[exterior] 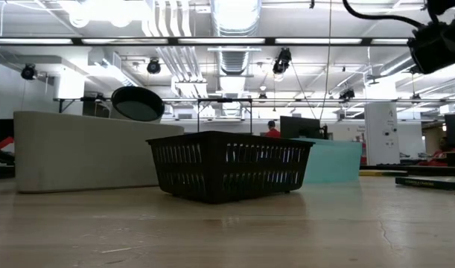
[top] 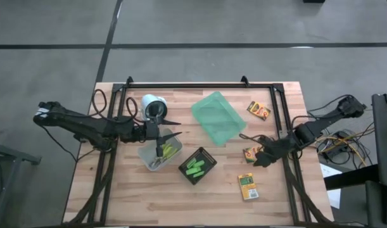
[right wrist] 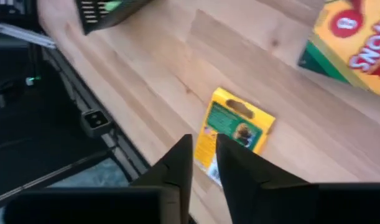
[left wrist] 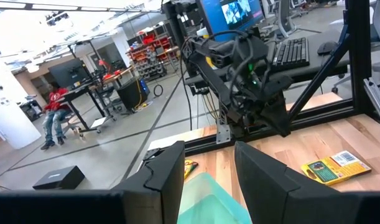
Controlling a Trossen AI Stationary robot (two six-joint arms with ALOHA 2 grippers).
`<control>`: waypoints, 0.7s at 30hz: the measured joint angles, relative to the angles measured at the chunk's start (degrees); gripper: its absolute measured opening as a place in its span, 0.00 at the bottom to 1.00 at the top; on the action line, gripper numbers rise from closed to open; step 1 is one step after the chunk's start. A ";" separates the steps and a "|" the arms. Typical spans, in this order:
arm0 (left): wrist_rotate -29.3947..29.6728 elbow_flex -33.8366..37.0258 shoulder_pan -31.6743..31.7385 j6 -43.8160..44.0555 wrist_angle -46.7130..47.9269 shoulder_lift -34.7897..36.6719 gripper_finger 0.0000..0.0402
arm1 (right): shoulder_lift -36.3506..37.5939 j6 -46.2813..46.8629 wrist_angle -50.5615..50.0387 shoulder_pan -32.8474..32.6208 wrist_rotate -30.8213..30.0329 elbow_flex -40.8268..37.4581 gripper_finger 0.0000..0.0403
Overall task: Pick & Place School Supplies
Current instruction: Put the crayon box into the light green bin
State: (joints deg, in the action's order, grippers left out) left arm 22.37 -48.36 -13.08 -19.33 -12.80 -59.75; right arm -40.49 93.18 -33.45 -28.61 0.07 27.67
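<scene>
Yellow-and-green crayon boxes lie at three spots on the light wooden counter (top: 117, 196), all to the right of the translucent green tray (top: 217, 118) as seen from above. One crayon box (top: 258, 111) sits beyond the tray's far right corner, a second crayon box (top: 250, 153) lies just off the tray's near right corner, and a third crayon box (top: 247, 186) rests nearer the front edge, well apart from the tray. The right hand (top: 264, 155) hovers just beside the second box; its wrist view looks down on the third box (right wrist: 234, 132) between two dark fingers (right wrist: 176, 163) that stand a narrow gap apart with nothing between them.

Bright green marker-like sticks (top: 195, 166) fill a black square box (top: 197, 164) in front of the tray's near left corner. Left of that box is a clear bin (top: 156, 155) holding yellow-green-handled scissors (top: 163, 154); how many are inside cannot be told. The left hand (top: 159, 138) hangs over this bin, its fingers (left wrist: 168, 177) parted and empty in its wrist view. A white cup (top: 152, 106) stands just behind the bin, to the tray's left.

From counter height the black box (exterior: 228, 165) shows as a slatted basket with the green tray (exterior: 333, 161) behind it.
</scene>
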 joint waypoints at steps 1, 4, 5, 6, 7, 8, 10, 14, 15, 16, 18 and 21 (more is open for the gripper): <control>0.02 -0.02 -0.02 0.00 -0.02 0.00 0.37 | 0.00 0.80 0.26 -0.99 -1.11 -0.48 0.20; 0.00 -0.01 -0.02 0.00 0.02 0.00 0.37 | -0.02 1.53 3.34 -3.56 -4.02 -1.68 0.27; 0.00 0.00 0.00 0.01 0.02 0.00 0.37 | -0.08 1.47 4.05 -4.35 -4.89 -2.03 0.30; 0.00 0.00 0.00 0.00 0.07 0.00 0.37 | -0.11 1.38 4.93 -5.07 -5.58 -2.47 0.33; 0.02 0.00 -0.02 0.00 0.11 -0.01 0.37 | -0.11 1.42 5.67 -5.77 -6.15 -2.89 0.35; 0.00 0.00 0.00 0.00 0.11 -0.02 0.37 | -0.11 1.55 6.24 -6.32 -6.45 -3.25 0.38; 0.00 0.00 -0.01 0.00 0.11 -0.02 0.37 | -0.39 2.06 7.13 -7.35 -7.16 -3.96 0.42; 0.00 0.00 0.00 0.00 0.09 -0.02 0.37 | -1.96 2.81 7.94 -9.02 -7.78 -4.86 0.49; 0.01 0.00 -0.01 0.01 0.10 -0.02 0.37 | -2.42 3.33 8.51 -9.50 -7.76 -5.02 0.51; 0.01 0.00 0.00 0.00 0.09 -0.02 0.37 | -2.90 3.89 8.66 -10.08 -7.76 -5.27 0.52; 0.02 0.00 -0.01 0.00 0.07 -0.02 0.37 | -4.12 5.31 8.62 -11.28 -7.75 -5.75 0.53; 0.02 0.00 -0.02 0.00 0.04 -0.02 0.37 | -6.08 8.46 9.65 -12.99 -7.73 -7.06 0.55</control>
State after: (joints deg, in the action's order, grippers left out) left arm 22.39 -48.36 -13.10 -19.33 -12.75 -59.77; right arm -46.57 101.65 -23.80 -41.60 -7.66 20.61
